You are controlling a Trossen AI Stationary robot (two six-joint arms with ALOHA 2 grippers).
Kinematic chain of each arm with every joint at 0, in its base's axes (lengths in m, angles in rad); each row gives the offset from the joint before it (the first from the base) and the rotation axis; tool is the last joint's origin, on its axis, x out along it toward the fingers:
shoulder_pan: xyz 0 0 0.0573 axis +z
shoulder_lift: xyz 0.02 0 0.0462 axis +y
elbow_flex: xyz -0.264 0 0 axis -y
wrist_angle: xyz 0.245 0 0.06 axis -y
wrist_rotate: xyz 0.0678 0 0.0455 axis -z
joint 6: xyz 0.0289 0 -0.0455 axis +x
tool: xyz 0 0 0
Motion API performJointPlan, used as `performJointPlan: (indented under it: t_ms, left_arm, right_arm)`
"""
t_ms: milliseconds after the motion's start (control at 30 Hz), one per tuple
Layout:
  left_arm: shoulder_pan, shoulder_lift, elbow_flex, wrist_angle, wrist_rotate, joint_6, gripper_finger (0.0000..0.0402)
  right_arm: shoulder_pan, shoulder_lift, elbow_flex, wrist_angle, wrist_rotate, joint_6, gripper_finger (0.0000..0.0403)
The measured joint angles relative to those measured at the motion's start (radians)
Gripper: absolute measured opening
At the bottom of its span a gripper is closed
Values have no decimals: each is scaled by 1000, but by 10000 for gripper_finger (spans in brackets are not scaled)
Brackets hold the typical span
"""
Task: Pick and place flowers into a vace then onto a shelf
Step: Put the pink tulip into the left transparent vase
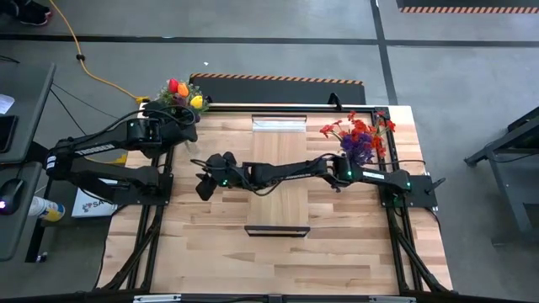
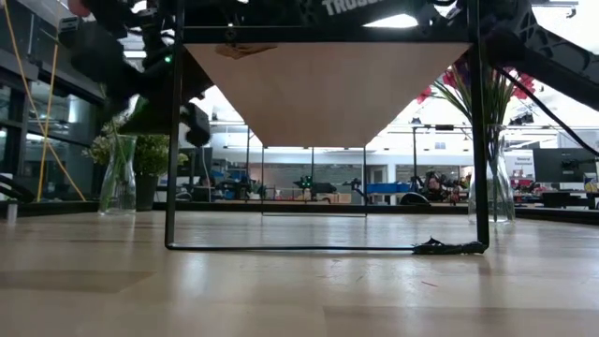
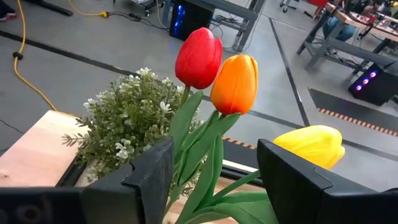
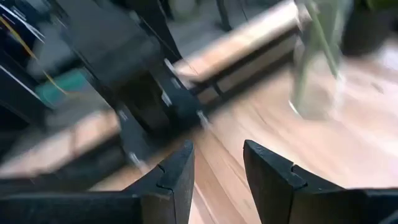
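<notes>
The plank bench (image 1: 337, 244) carries the shelf (image 1: 279, 181), a long light board lying down its middle on a thin dark frame, with a pale strip (image 1: 279, 125) at the far end; in the low view the shelf (image 2: 328, 89) shows from beneath, raised on black legs. The right arm (image 1: 370, 177) reaches from the bench's right side across the shelf, and its claw (image 1: 205, 181) hangs past the shelf's left edge, over bare wood. In its wrist view the right claw (image 4: 217, 163) is released, fingers parted with nothing between them; the scene beyond is smeared, though a glass vase with green stems (image 4: 320, 68) stands on the planks ahead. The left arm (image 1: 101, 156) lies along the left side, its claw (image 1: 187, 126) at the far left corner by the tulips (image 1: 184, 93). The left claw (image 3: 214, 180) is spread wide around green stems; whether the fingers (image 3: 152, 171) touch them I cannot tell. Ahead stand a red tulip (image 3: 198, 58), an orange tulip (image 3: 234, 84) and a yellow tulip (image 3: 311, 146), beside a bushy pale-green plant (image 3: 127, 121). A second bunch, red and purple flowers (image 1: 360, 136), stands at the far right corner in a clear vase (image 2: 490, 183). The left vase (image 2: 117, 178) shows near the low view's left edge.
</notes>
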Motion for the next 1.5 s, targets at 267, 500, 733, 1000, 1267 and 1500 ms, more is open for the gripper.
performJointPlan:
  t_ms: [267,500,733,1000,1267,1500]
  left_arm:
    - [0,0,0,0,5,2,262]
    - [0,0,0,10,7,2,262]
    - [0,0,0,35,11,51,262]
    - [0,0,0,57,50,51,262]
    - [0,0,0,59,50,51,262]
    - [0,0,0,59,50,51,262]
  right_arm:
    - [-8,36,1,164,8,-54,129]
    - [-41,34,1,234,14,-150,129]
    - [-73,34,1,244,-32,-175,129]
    - [-88,34,1,367,-74,-273,129]
    - [-92,34,1,369,-89,-310,129]
    - [-92,34,1,367,-89,-304,129]
